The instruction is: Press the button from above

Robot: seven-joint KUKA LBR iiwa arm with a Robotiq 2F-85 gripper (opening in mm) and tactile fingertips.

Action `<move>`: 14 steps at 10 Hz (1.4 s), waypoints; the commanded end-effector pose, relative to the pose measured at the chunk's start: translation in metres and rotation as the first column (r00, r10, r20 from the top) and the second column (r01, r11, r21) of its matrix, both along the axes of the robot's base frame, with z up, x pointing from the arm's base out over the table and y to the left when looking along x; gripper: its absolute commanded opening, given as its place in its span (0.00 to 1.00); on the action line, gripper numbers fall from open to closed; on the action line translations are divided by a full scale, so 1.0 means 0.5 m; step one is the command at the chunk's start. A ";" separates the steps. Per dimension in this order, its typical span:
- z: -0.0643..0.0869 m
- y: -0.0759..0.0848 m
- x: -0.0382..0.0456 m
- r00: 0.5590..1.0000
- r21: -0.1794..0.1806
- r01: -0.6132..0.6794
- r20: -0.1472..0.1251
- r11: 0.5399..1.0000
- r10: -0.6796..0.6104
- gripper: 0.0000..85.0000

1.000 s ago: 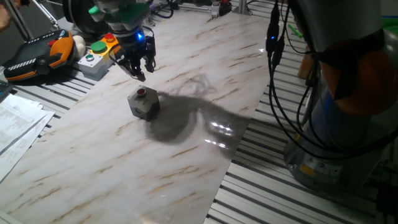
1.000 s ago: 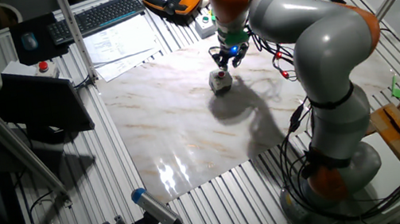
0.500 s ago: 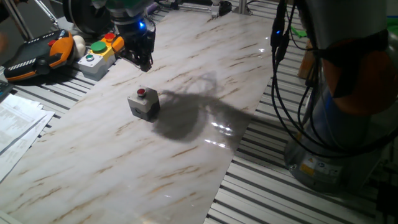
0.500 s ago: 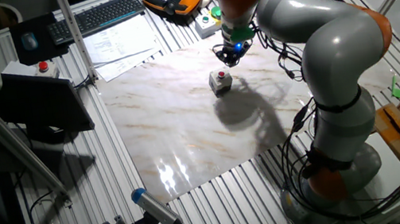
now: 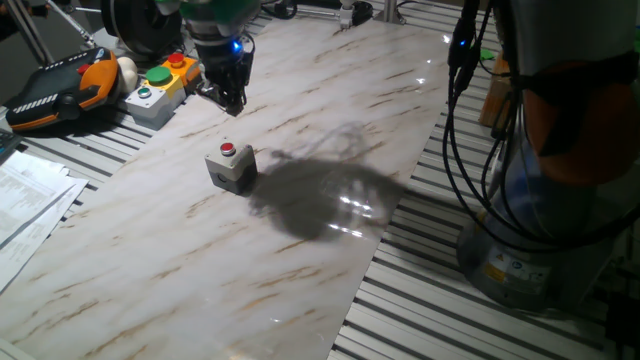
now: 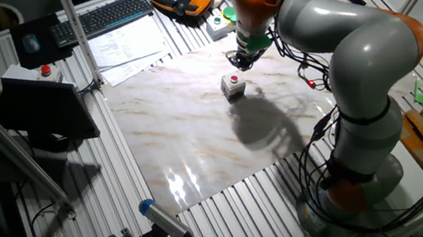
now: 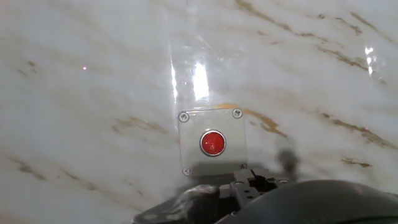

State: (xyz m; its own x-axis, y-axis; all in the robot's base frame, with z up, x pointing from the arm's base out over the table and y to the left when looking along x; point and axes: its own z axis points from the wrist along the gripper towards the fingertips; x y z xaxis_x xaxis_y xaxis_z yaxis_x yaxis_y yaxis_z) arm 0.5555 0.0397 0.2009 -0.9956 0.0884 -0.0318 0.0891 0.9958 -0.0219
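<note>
The button [image 5: 228,151] is a small round red push-button on a small grey cube box [image 5: 232,170] that stands on the marble board [image 5: 300,230]. It also shows in the other fixed view [image 6: 233,80] and in the hand view [image 7: 212,142], seen from above. My gripper [image 5: 229,101] hangs in the air above the button and a little behind it, apart from it. In the other fixed view the gripper [image 6: 239,60] is just beyond the box. No view shows a gap or contact between the fingertips.
A yellow and grey housing with larger green and red buttons [image 5: 160,85] stands at the board's far left edge, next to an orange and black pendant [image 5: 62,90]. Papers [image 5: 30,195] lie left. Cables [image 5: 465,130] and the arm's base [image 5: 560,200] stand right.
The gripper has risen from just over the button and drawn back a little behind it. The arm's shadow has shifted right. The button box has not moved.
</note>
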 end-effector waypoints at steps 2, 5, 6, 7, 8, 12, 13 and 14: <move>0.000 0.000 0.000 0.999 0.031 0.020 -0.037 0.999 -0.019 0.01; 0.039 -0.015 -0.008 0.999 0.019 -0.021 -0.049 1.000 0.022 0.01; 0.052 -0.018 -0.015 0.998 0.018 -0.036 -0.049 0.999 0.037 0.01; 0.060 -0.017 -0.021 0.998 0.012 -0.041 -0.048 0.999 0.042 0.01; 0.064 -0.017 -0.024 0.998 0.009 -0.047 -0.047 0.999 0.048 0.01; 0.073 -0.016 -0.030 0.996 0.008 -0.073 -0.051 0.997 0.073 0.01; 0.075 -0.014 -0.031 0.996 0.000 -0.079 -0.045 0.997 0.079 0.01; 0.075 -0.013 -0.030 0.996 -0.011 -0.083 -0.041 0.997 0.082 0.01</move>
